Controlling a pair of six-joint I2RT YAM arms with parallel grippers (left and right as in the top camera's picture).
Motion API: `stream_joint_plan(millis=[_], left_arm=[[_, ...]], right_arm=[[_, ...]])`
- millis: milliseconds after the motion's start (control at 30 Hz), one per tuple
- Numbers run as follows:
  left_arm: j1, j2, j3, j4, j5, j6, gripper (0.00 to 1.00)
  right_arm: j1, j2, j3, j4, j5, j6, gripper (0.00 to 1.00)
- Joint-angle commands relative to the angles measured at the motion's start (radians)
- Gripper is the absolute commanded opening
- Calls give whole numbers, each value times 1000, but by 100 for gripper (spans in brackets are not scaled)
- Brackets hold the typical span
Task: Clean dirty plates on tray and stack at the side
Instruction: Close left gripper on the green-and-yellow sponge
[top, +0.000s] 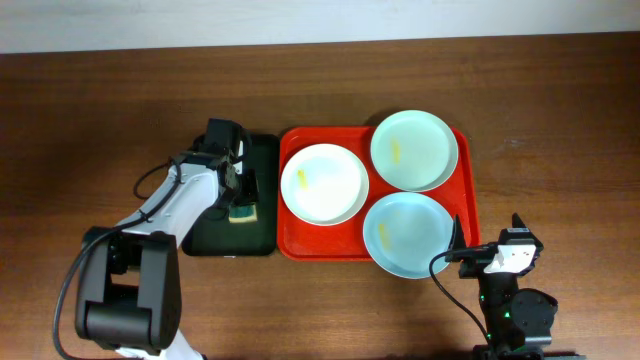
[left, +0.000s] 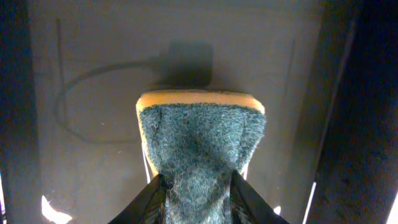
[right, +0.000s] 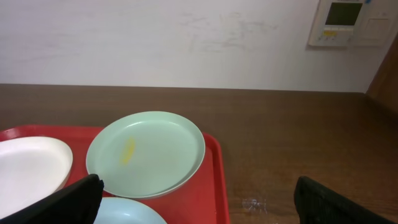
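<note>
The red tray (top: 372, 249) holds three plates, each with a yellowish smear: a white plate (top: 324, 184) at its left, a pale green plate (top: 414, 150) at the back right and a pale blue plate (top: 406, 233) at the front right. My left gripper (top: 243, 200) is over the dark green tray (top: 262, 160) and is part open at a green-and-yellow sponge (left: 200, 149). My right gripper (top: 488, 250) is open and empty by the red tray's front right corner. The right wrist view shows the green plate (right: 146, 152), the white plate's edge (right: 31, 168) and the tray rim (right: 216, 174).
The dark green tray lies directly left of the red tray. Brown wooden table (top: 560, 150) extends on both sides. A white wall with a control panel (right: 345, 22) stands behind the table.
</note>
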Motion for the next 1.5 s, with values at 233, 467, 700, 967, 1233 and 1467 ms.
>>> stream_joint_plan(millis=[233, 467, 700, 967, 1233, 1467], left_arm=[[-3, 23, -9, 11, -11, -6, 27], [-3, 24, -23, 15, -25, -6, 16], [-3, 24, -23, 35, -25, -6, 22], [-5, 25, -46, 30, -25, -6, 25], [-5, 25, -46, 33, -25, -6, 29], [-5, 25, -45, 44, -25, -6, 30]], right_arm=[[-8, -6, -5, -7, -2, 1, 98], [-8, -6, -5, -7, -2, 1, 99], [-8, -6, -5, -7, -2, 1, 98], [-8, -6, -5, -7, -2, 1, 98], [-8, -6, -5, -7, -2, 1, 99], [-8, -6, -5, -7, -2, 1, 99]])
